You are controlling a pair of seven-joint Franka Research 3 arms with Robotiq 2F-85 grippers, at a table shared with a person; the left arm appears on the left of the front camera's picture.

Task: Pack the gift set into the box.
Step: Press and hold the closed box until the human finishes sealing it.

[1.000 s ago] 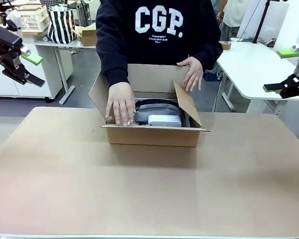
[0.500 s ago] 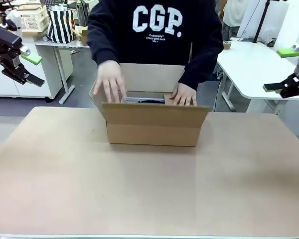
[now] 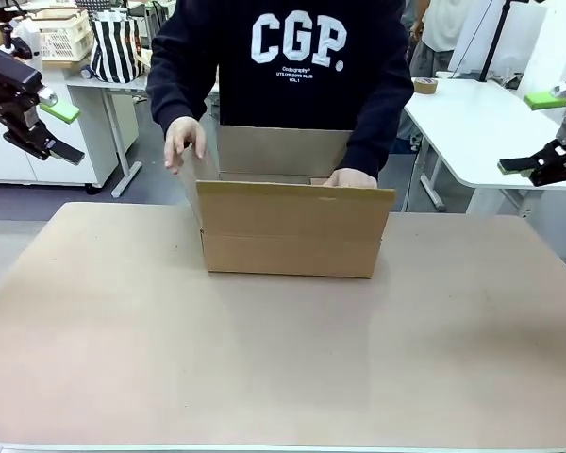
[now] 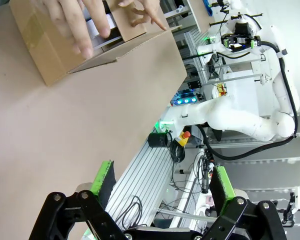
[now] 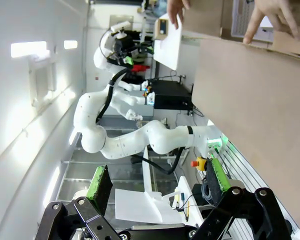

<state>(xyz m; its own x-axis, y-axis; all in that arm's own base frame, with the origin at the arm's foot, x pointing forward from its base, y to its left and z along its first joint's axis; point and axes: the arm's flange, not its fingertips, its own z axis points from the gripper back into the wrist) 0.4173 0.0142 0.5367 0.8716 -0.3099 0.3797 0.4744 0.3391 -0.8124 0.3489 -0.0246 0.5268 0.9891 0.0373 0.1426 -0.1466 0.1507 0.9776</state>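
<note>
The box (image 3: 292,231) stands at the table's far middle, its near flap raised upright and its far flap standing behind. The gift set is hidden behind that near flap. One hand (image 3: 184,140) of the person holds the left side flap, and the other hand (image 3: 351,177) rests on the right side flap. My left gripper (image 3: 64,130) hangs open, high at the far left, well away from the box. My right gripper (image 3: 533,132) hangs open, high at the far right. In the left wrist view the box (image 4: 50,50) lies far off beyond my open left gripper (image 4: 162,180). My right gripper (image 5: 157,179) holds nothing.
The brown table (image 3: 283,359) stretches bare in front of the box. A white table (image 3: 481,123) stands behind at the right, and a white desk with a striped bag (image 3: 116,47) at the back left. The person stands right against the far edge.
The person's hand left the box's inside. The near flap swung up and now hides the contents. Both hands moved to the side flaps. Neither gripper moved.
</note>
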